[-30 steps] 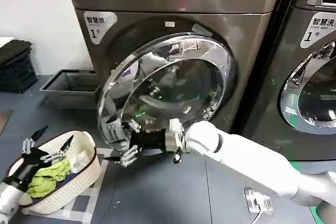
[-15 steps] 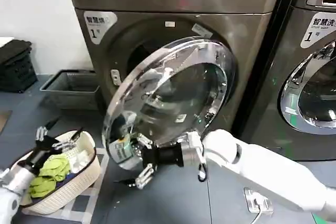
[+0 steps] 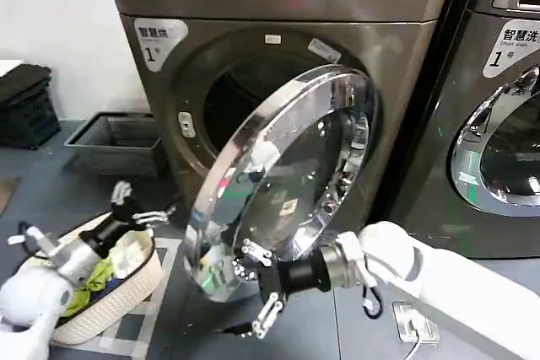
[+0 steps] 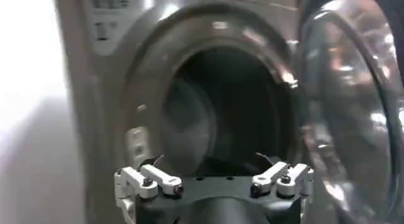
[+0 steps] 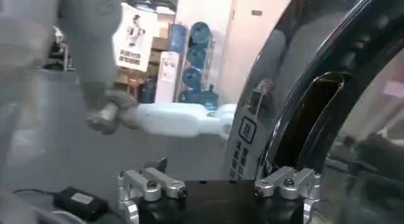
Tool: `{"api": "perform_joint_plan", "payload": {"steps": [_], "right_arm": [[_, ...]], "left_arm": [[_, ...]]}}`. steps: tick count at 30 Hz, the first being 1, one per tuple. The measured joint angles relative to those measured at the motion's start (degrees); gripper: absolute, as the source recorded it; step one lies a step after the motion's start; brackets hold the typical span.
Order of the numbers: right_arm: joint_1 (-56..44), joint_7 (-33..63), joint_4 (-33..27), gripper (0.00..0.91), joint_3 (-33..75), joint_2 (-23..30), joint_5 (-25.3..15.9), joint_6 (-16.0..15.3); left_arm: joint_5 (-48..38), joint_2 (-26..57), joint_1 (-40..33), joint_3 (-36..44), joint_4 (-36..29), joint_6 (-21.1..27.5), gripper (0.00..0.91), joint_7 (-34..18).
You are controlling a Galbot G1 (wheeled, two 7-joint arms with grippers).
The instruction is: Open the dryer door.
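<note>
The dryer door point(image 3: 283, 179), a chrome-ringed porthole with dark glass, stands swung partway out from the grey dryer point(image 3: 405, 56), and the dark drum opening point(image 3: 228, 99) shows behind it. My right gripper point(image 3: 259, 287) is open at the door's lower rim, one finger against the chrome face and the other below it. In the right wrist view the door point(image 5: 328, 86) and its sticker lie just beyond that gripper point(image 5: 218, 175). My left gripper point(image 3: 139, 208) hangs open over the laundry basket. In the left wrist view this gripper point(image 4: 211, 161) faces the drum, with the door point(image 4: 353, 105) to one side.
A white basket point(image 3: 126, 284) of clothes sits on the floor by my left arm. A grey crate point(image 3: 110, 141) stands against the wall, with black crates point(image 3: 25, 107) beyond. A second, darker machine point(image 3: 498, 124) is on the right. A power adapter point(image 3: 413, 322) lies on the floor.
The door has swung further out, uncovering the drum. My right gripper moved right and down with the door's lower rim. My left gripper rose from the basket toward the dryer.
</note>
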Motion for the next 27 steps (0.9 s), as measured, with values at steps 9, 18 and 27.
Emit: {"api": "perform_joint_plan", "payload": {"steps": [9,18,27], "right_arm": [[-10.45,-1.0,2.38,0.907,12.23,-3.87,0.02,0.97],[-30.51,-1.34,4.96,0.907,33.67,-7.08,-0.69,2.3],[-50.63,0.04,4.02,0.907,54.62,-3.8,-2.51,4.41]], "left_arm": [[0.67,1.83,-3.95,8.53,-2.14,-0.26,0.907,1.88],[1.16,2.49,-5.72,14.39,-3.65,-0.4,0.907,2.94],[2.16,2.2,-6.92,17.84,-4.1,-0.52,0.907,2.97]]}}
